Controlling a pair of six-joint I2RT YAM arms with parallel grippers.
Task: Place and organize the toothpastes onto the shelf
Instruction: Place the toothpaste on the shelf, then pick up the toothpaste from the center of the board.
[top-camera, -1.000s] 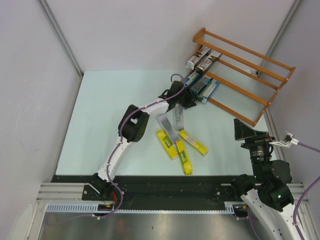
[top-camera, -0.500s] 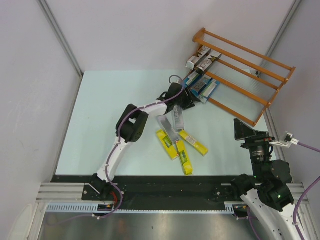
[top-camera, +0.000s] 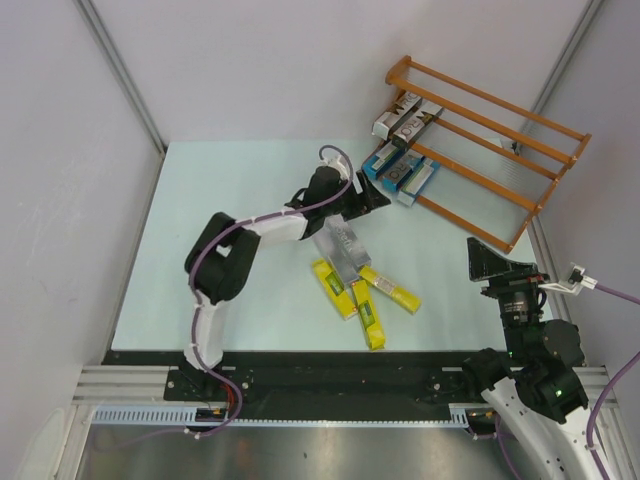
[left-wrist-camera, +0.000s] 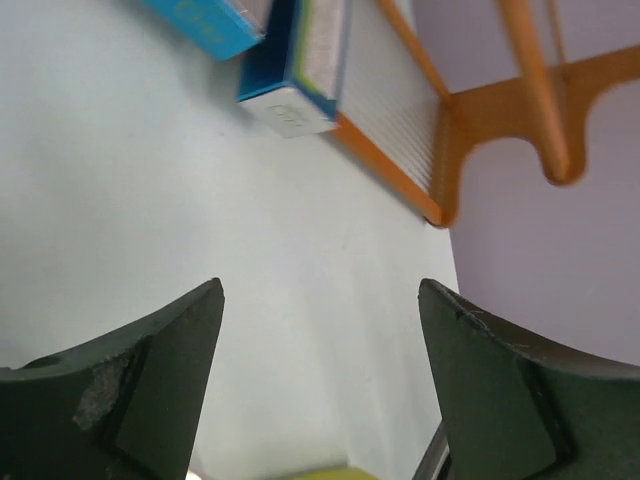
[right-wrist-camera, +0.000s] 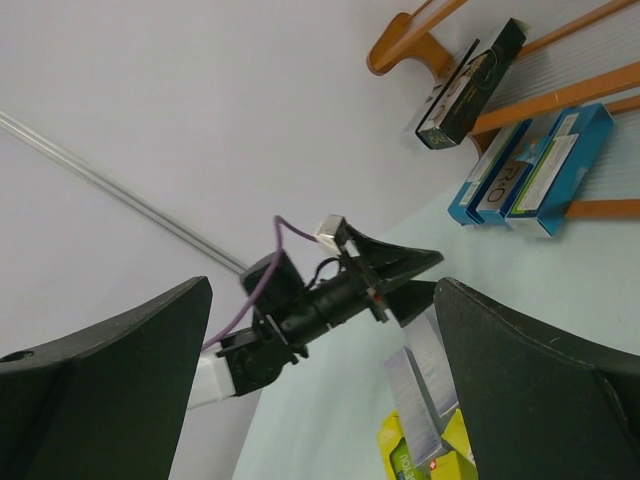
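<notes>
The shelf (top-camera: 500, 135) is an orange wooden rack at the table's far right corner. Dark and silver toothpastes (top-camera: 405, 115) lie on its upper rails and blue ones (top-camera: 400, 172) on the lower rails. Two silver cartons (top-camera: 340, 248) and three yellow ones (top-camera: 368, 313) lie loose on the table. My left gripper (top-camera: 378, 197) is open and empty just left of the blue cartons. In the left wrist view the left gripper (left-wrist-camera: 320, 300) faces a blue carton's end (left-wrist-camera: 295, 95) and the shelf's side frame (left-wrist-camera: 500, 120). My right gripper (top-camera: 480, 258) hangs open and empty at the near right.
Grey walls close in the pale table (top-camera: 230, 220) on the left, back and right. The right wrist view looks over the left gripper (right-wrist-camera: 410, 275), the silver cartons (right-wrist-camera: 420, 385) and the shelf (right-wrist-camera: 400, 40) beyond.
My left gripper has opened wider and drawn back a little from the blue cartons on the lower rails. The left arm's elbow has swung left. The right arm has not moved.
</notes>
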